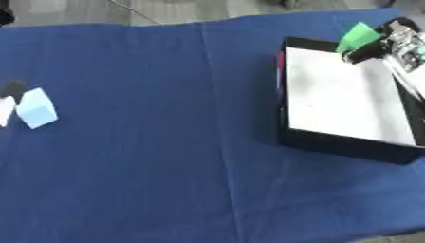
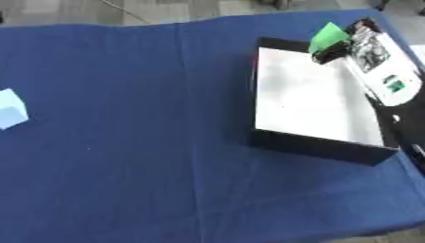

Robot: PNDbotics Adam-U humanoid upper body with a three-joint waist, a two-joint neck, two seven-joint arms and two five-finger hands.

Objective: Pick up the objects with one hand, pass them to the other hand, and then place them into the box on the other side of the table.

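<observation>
A green block [image 2: 328, 34] is pinched in my right hand [image 2: 358, 39], which hangs over the far edge of the black box [image 2: 315, 144]. The dark fingertips [image 2: 330, 52] of that hand curl under the block. The box has a white floor, sits on the right side of the table, and holds nothing that I can see. A light blue block [image 1: 36, 108] lies on the blue cloth at the far left. Beside it at the left edge are a white piece [image 1: 5, 111] and a small dark shape [image 1: 13, 88]. My left hand shows only in part.
The blue cloth [image 1: 166, 142] covers the whole table, and a crease runs down its middle. My right forearm [image 2: 386, 71] lies along the box's right wall. A bit of red [image 1: 281, 61] shows on the box's left wall. Grey floor lies beyond the far edge.
</observation>
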